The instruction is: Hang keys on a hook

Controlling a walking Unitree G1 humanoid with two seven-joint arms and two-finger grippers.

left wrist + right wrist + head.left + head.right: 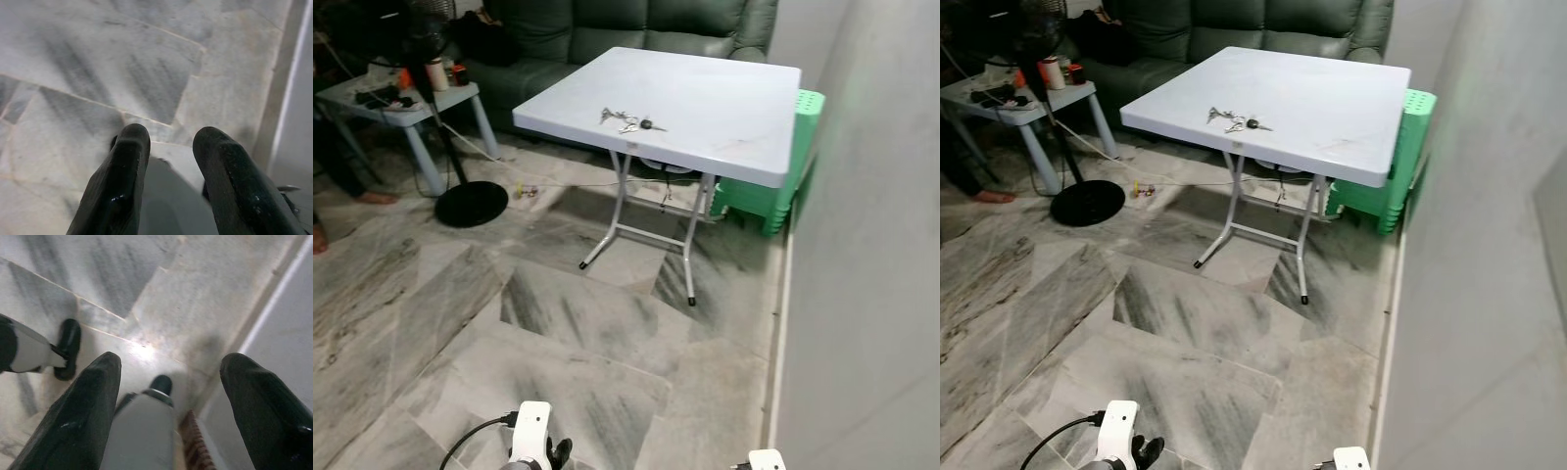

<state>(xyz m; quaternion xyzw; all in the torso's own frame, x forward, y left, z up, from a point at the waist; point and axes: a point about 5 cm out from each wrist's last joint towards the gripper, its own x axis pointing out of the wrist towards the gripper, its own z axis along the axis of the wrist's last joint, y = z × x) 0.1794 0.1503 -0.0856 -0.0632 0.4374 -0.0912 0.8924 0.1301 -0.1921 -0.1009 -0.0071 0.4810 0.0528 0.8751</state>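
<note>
A: Keys [628,121] — status? Left eye view first.

B: Untouched; lying in a loose bunch near front edge of folding table [724,108], grey-white top, metal legs; task judged not begun, all steps left: approach, pick up, find hook, hang; no hook seen yet.

A: Room, same view?

B: Marble-pattern floor [568,323]; green sofa [626,24] behind table; green plastic stools [783,186] stacked betw. table and wall [871,245]; small side table [401,103] w/ clutter; fan base [472,203] on floor, cable trailing.

A: Right eye view?

B: Same scene; keys well apart from robot.

A: Left wrist view?

B: Left gripper [168,144] hangs idle over floor; fingers parted a little, grasping nothing.

A: Right wrist view?

B: Right gripper [168,372] idle too; fingers spread wide, empty; floor and wall skirting beyond.
</note>
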